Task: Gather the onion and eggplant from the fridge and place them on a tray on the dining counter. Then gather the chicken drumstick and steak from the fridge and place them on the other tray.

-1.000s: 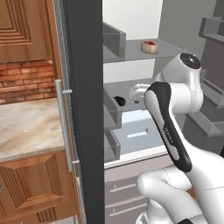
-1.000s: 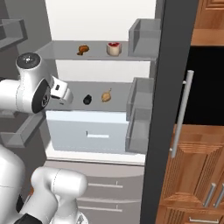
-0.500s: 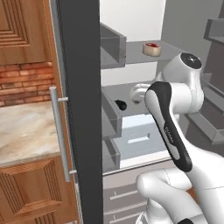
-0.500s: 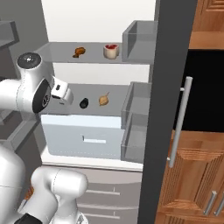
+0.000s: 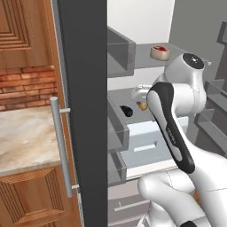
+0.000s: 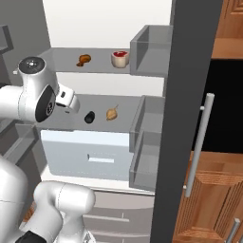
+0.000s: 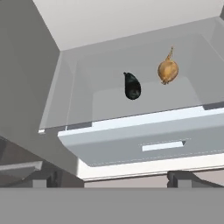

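Two vegetables – eggplant (image 7: 132, 85) beside onion (image 7: 168, 70) – lie before the wide-apart claw (image 7: 113, 177).

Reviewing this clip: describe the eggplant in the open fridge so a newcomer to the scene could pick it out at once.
Start at the open fridge and find its middle shelf, just above the pale drawer. Two small things lie there side by side: the eggplant is the stubby, near-black one nearer the white arm. Its neighbour, the onion, is golden-tan with a thin stalk.
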### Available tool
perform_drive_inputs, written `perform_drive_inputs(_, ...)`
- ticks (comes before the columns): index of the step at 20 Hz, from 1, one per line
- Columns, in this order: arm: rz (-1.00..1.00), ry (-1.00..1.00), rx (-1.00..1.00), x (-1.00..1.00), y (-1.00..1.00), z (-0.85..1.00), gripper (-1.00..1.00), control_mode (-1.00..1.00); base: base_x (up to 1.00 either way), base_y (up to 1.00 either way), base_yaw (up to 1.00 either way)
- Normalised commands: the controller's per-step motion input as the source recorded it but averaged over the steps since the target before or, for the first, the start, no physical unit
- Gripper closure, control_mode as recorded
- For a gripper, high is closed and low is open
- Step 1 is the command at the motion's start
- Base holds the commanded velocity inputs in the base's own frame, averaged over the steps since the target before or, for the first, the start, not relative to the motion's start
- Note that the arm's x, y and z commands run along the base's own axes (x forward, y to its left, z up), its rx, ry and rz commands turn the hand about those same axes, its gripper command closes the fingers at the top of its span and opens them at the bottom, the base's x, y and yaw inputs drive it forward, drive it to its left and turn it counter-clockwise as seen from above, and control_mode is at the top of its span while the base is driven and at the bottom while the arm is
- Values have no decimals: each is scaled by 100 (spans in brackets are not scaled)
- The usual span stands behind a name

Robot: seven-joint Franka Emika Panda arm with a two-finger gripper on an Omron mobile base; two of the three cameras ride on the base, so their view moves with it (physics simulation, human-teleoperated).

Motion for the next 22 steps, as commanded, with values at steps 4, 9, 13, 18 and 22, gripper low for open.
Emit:
perform_drive_inputs(4,1,5,0,18,0,-2,-100,-100,32,-17,1)
perform_drive_inputs(9,9,6,-1,40,-24,-6,-100,-100,0,0,0)
perform_drive_inputs(13,0,9,-13,41,-3,-35,-100,-100,0,0,0)
perform_drive_inputs(18,0,7,-13,43,3,-41,-100,-100,0,0,0)
perform_drive_inputs(22,1,1,-3,32,0,-46,-100,-100,0,0,0)
